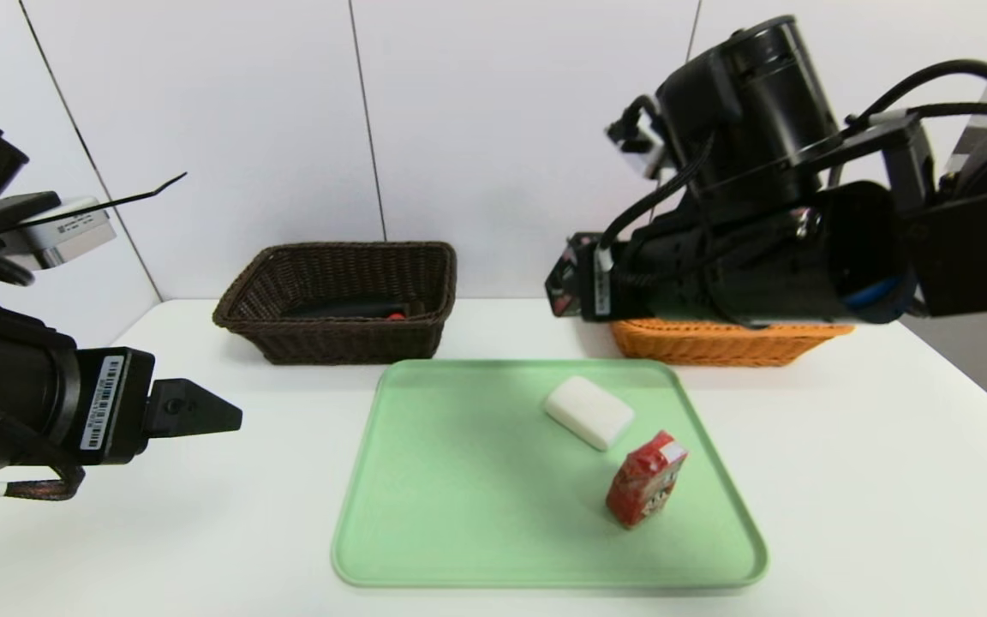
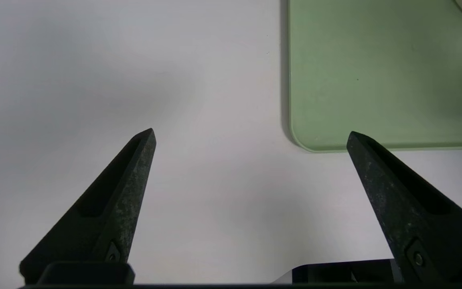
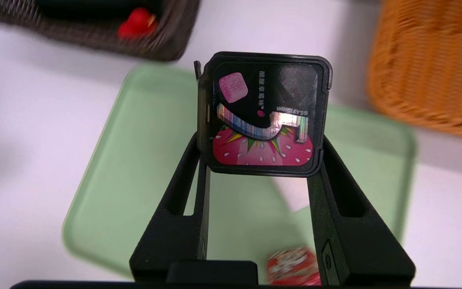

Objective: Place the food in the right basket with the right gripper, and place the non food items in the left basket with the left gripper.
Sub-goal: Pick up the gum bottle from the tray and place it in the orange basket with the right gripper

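Observation:
My right gripper (image 3: 261, 138) is shut on a black gum box (image 3: 263, 112) with a strawberry picture. It holds the box in the air over the tray's far edge, just left of the orange right basket (image 1: 716, 341). A white block (image 1: 589, 412) and a red carton (image 1: 646, 479) rest on the green tray (image 1: 459, 514). The dark left basket (image 1: 339, 338) holds a black pouch (image 1: 348, 307) and a small red knob (image 1: 394, 316). My left gripper (image 2: 250, 132) is open and empty above bare table, left of the tray's near corner.
The white table (image 1: 888, 480) carries the tray in the middle and both baskets along the back wall. My bulky right arm (image 1: 759, 214) hides most of the orange basket in the head view.

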### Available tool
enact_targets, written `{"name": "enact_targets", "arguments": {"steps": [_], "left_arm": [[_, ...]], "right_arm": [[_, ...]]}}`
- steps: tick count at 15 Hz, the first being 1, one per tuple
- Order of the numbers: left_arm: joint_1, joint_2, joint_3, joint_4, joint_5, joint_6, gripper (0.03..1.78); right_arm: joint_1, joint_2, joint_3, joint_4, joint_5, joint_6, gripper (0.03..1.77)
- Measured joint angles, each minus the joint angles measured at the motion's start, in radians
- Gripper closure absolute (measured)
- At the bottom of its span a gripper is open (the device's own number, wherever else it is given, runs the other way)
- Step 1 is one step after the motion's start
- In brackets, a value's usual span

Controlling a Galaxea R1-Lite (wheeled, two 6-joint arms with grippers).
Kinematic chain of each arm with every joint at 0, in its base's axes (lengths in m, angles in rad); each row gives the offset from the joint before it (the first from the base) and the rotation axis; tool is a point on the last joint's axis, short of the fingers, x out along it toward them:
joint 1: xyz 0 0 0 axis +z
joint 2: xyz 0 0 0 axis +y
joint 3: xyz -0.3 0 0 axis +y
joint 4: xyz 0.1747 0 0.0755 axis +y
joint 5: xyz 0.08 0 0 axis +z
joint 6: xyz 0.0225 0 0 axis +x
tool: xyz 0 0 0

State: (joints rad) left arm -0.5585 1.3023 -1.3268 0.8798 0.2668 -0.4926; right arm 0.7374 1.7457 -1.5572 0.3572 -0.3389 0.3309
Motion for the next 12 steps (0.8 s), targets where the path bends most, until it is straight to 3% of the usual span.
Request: {"name": "enact_targets", "arguments": {"steps": [7, 12], "left_arm": [[-0.001, 0.011, -0.001, -0.045, 0.0, 0.008, 0.12], [-0.001, 0.02, -0.001, -0.047, 0.001, 0.008, 0.12]], "right_arm": [[-0.341, 0.059, -0.089, -0.006, 0.025, -0.072, 1.1], [-0.468, 0.185, -0.12, -0.006, 0.041, -0.073, 1.1]]}}
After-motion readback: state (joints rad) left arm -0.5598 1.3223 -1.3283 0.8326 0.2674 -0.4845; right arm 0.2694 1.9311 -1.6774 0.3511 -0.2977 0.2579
